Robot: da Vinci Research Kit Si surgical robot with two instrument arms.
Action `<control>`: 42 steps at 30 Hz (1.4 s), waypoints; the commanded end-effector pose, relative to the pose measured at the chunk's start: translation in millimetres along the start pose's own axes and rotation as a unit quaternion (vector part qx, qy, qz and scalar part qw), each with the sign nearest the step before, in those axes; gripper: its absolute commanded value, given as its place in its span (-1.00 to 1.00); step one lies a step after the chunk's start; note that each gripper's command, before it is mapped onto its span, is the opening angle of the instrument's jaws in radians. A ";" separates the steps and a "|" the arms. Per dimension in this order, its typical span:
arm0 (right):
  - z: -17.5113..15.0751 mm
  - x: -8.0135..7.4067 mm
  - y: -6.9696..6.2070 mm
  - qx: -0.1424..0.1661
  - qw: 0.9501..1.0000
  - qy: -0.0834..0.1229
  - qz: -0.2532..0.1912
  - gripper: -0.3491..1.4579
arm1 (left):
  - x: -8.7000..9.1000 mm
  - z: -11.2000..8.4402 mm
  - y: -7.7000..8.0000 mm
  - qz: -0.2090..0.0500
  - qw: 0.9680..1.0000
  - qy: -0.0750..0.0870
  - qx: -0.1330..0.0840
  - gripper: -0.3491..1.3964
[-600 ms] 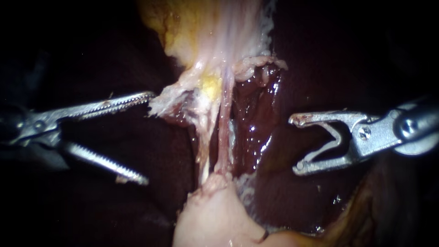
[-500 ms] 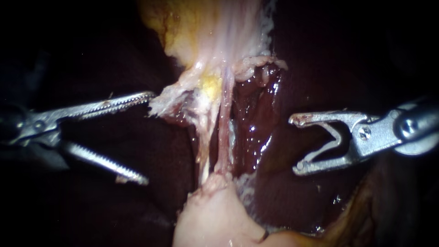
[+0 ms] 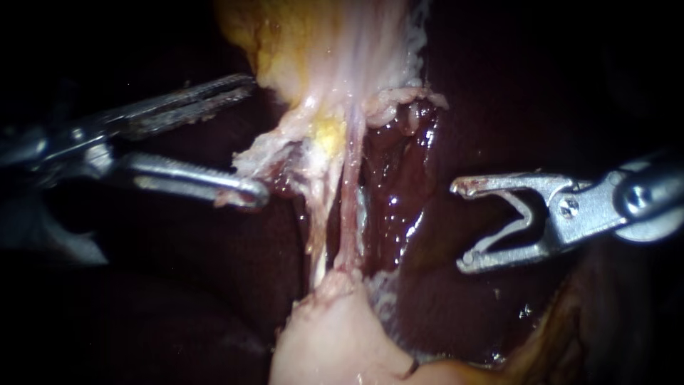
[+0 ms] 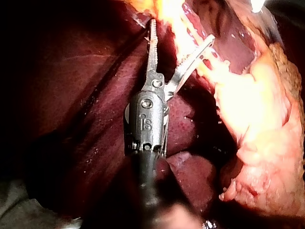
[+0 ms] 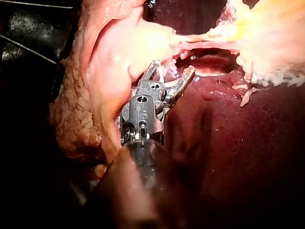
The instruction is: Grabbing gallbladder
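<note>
In the endoscope view the pale, yellow-stained gallbladder [image 3: 335, 50] hangs down from the top centre. Two thin tubes [image 3: 348, 214] run from it to a pink mass [image 3: 328, 342] at the bottom. My left instrument [image 3: 255, 139] has its jaws open wide. They bracket the frayed pale flap [image 3: 260, 151] at the gallbladder's lower left edge. The lower jaw lies against that flap and the upper jaw sits near the yellow fat. The left wrist view shows the same open jaws [image 4: 181, 30] with bright tissue between them. My right instrument [image 3: 459, 226] stands open to the right of the tubes, gripping nothing.
Dark red liver [image 3: 406, 192] lies behind and right of the tubes, wet and glossy. In the right wrist view, pink tissue with knobbly fat [image 5: 76, 119] lies beside my right instrument [image 5: 172, 66].
My left instrument has risen and advanced towards the gallbladder, so its open jaws now straddle the frayed flap. The right instrument and the tissue have not moved.
</note>
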 end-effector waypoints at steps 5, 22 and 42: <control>0.0 0.0 0.0 0.000 1.000 0.000 0.000 -0.06 | -0.1 1.0 0.3 -0.065 0.997 -0.041 0.017 -0.02; 0.0 0.0 0.0 0.000 1.000 0.000 0.000 -0.06 | -0.4 0.1 0.1 -0.098 0.986 -0.125 0.051 -1.00; 0.0 0.0 0.0 0.000 1.000 0.000 0.000 -0.07 | 7.9 -7.0 -1.9 -0.109 0.985 -0.121 0.051 -1.00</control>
